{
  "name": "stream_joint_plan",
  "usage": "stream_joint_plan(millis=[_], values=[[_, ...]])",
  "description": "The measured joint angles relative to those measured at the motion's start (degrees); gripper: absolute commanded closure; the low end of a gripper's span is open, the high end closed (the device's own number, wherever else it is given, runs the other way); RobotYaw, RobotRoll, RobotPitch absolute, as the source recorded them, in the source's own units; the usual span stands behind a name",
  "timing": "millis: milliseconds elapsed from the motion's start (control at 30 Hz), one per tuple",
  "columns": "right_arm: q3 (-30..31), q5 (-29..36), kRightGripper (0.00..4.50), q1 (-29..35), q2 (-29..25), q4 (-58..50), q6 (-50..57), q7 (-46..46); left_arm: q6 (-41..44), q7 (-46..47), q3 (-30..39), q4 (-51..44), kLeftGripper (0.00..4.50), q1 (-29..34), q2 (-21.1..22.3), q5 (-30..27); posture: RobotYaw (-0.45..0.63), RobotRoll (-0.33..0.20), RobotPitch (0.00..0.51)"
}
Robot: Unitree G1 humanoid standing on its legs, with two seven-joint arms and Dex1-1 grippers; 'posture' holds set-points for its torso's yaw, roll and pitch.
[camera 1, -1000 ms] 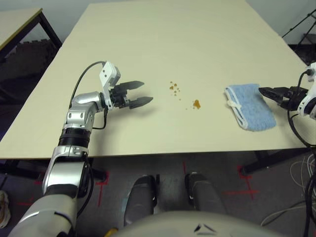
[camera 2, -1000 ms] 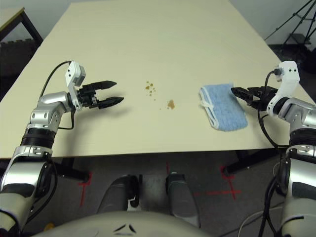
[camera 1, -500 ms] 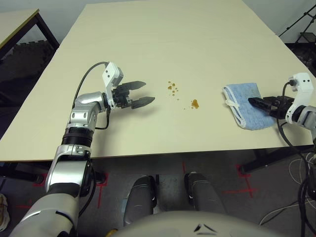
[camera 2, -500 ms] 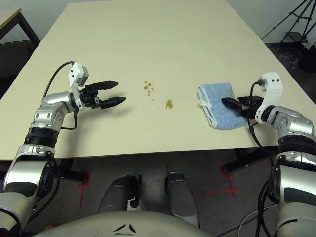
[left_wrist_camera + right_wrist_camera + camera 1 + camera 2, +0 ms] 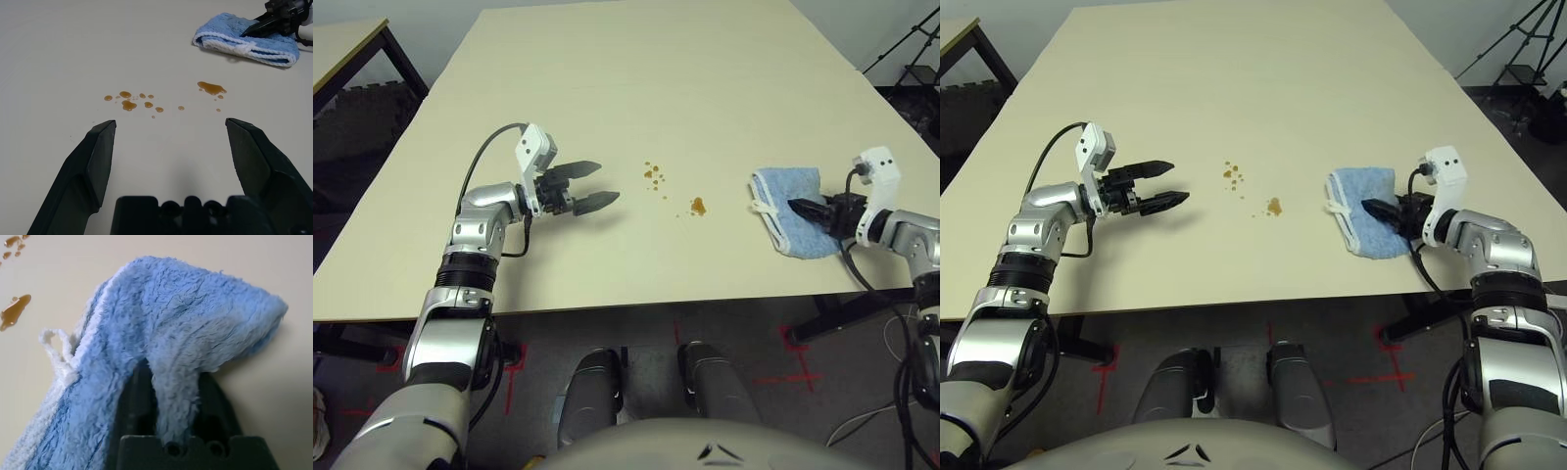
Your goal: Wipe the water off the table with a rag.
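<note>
The bench (image 5: 636, 88) is a large pale cream rectangular top carrying the rag and the water.

The rag (image 5: 1363, 223) is a folded light blue terry cloth with white stitched edging. It lies on the robot's right side of the bench, near the front edge. A white loop of edging (image 5: 57, 345) projects from the side that faces the water.

The water (image 5: 657, 176) consists of small amber-brown droplets near the middle of the bench: a cluster of tiny specks, plus one larger drop (image 5: 698, 206) lying between the cluster and the rag. The larger drop is near the rag but apart from it.

Right gripper (image 5: 1378, 209): the jaws are clenched on the rag. In the right wrist view a ridge of terry (image 5: 176, 396) is pinched up between the two black fingers (image 5: 134, 404) (the rest of the cloth spreads around and beyond them).

Left gripper (image 5: 591, 186): the jaws are released, spread wide and grasping nothing. It sits over the bench on the robot's left, apart from the droplets and pointing toward them. In the left wrist view the droplets lie beyond the gap between its two fingertips (image 5: 105, 134), with the rag farther off.
</note>
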Motion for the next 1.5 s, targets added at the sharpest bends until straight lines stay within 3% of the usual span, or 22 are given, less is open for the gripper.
stream_joint_plan(millis=[67,433,967,1500], values=[[-0.13,-0.29,4.46,-0.28,0.49,0.42,-1.19,-1.30,-0.09,0.14,0.14,0.11,0.00,-0.10,0.02,0.02,-0.17,0.000,0.101],[-3.71,0.03,4.47,-3.10,6.12,1.62,-3.12,-13.80,-1.26,0.86,0.54,2.37,0.00,-1.65,0.24,0.17,-0.16,0.000,0.094],[0.62,1.33,4.47,0.70,15.65,-17.60,10.95,-16.73,-2.07,0.83,0.60,3.74,0.00,-1.87,1.55,0.21,-0.16,0.000,0.098],[5.74,6.28,4.48,6.87,19.04,-33.36,23.09,-16.12,-2.07,0.79,0.60,4.01,0.00,-1.91,1.71,0.21,-0.16,0.000,0.106]])
